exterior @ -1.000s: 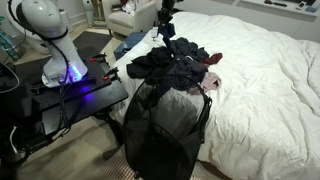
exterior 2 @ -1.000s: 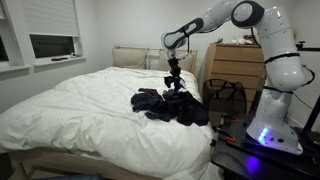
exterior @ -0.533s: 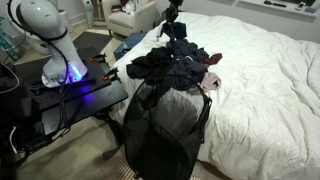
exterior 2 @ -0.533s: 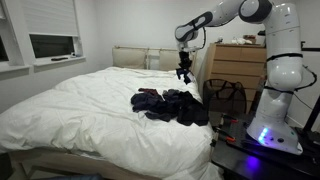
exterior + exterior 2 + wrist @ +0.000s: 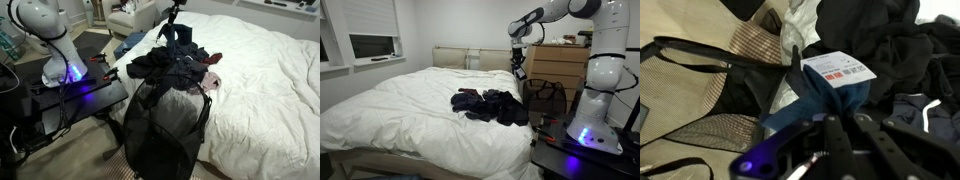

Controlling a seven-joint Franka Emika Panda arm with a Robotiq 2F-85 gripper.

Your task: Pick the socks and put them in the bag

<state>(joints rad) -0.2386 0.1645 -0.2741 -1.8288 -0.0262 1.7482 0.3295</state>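
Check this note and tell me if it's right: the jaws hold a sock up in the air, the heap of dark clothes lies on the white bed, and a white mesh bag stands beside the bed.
One detail is wrong: the mesh bag is black, not white, as an exterior view shows. The rest stands: the gripper has its jaws shut on a sock up in the air, the heap of dark clothes lies on the white bed, and the bag stands beside the bed.

White bed (image 5: pixel 400 112) bears dark clothes heap (image 5: pixel 492 105)
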